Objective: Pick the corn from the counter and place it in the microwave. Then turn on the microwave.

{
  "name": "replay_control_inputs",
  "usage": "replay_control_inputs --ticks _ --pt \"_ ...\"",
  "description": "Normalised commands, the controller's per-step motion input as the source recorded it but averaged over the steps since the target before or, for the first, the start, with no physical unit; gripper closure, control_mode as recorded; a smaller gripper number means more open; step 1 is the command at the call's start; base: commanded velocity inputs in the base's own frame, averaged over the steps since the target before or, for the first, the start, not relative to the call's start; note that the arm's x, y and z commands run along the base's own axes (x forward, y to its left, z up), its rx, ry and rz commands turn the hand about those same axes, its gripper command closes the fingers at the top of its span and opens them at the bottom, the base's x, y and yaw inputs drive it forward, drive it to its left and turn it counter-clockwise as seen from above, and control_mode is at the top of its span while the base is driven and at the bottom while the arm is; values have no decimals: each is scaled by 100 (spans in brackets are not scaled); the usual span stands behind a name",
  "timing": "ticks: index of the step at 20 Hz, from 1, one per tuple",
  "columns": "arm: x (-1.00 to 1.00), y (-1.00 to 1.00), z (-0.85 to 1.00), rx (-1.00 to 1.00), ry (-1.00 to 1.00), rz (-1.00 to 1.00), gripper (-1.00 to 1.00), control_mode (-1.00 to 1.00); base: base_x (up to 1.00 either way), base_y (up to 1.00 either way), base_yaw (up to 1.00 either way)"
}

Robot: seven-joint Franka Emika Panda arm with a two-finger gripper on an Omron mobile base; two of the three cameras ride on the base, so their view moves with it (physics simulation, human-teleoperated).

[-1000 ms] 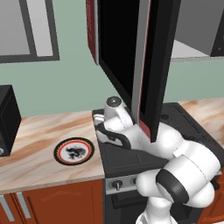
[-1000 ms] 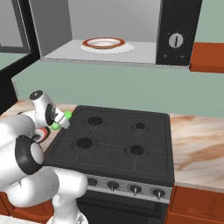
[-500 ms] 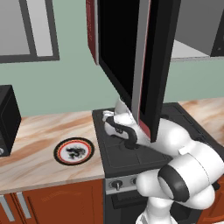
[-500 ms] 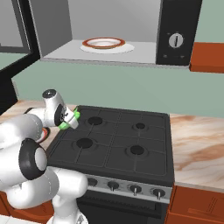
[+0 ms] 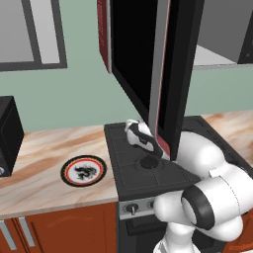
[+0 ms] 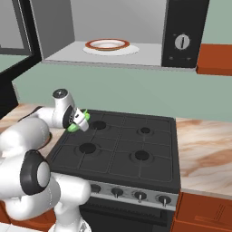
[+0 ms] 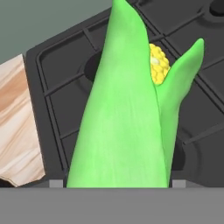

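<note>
From the left base view, the white arm reaches out over the black gas stovetop (image 5: 148, 158), its claw (image 5: 140, 138) hanging above the stove's far left burner, just under the lower edge of the large black-fronted microwave's glossy dark door (image 5: 143, 64), which stands swung open. On the beige marble-look desk (image 5: 44, 163) to the left lies a round plate with a black-and-red rim (image 5: 83, 171), and a smaller black box (image 5: 9, 136) sits at the far left edge. Red-brown wooden cabinets (image 5: 64, 230) run below, a pale green wall behind.

Over to the right base view: there is the small bright-green corn (image 6: 76, 124), clamped in the claw (image 6: 78, 121) and carried in the air above the stove's left side, clear of the desk. Up above, the microwave (image 6: 181, 43) shows its open grey cavity, a red-rimmed dish (image 6: 107, 44) resting on the floor inside, a round dial on the dark panel to the right. The corn sits well below that opening.

The hand view confirms the grip: green husk runs up from between the fingers, a patch of yellow kernels peeping out near the tip, with burner grates and a strip of marble desk behind.

So the pick looks done and the carry is in hand. The next move calls for lifting the corn up and to the right into the cavity, steering clear of the open door, then releasing it; closing up and turning the dial come after.
</note>
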Motion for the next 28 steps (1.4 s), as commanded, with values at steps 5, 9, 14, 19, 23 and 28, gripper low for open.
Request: replay_control_inputs --ticks 5,9,14,19,23,28 --pt "0 -38 21 1 0 0 100 -100 0 0 0" --pt "0 -27 27 0 0 0 100 -100 0 0 0" --pt "0 -20 31 0 -2 0 100 -100 0 0 0" --pt "0 -21 27 0 -2 0 100 -100 0 0 0" --pt "0 -23 27 0 -2 0 100 -100 0 0 0" --pt "0 -20 28 0 -4 0 100 -100 0 0 0"
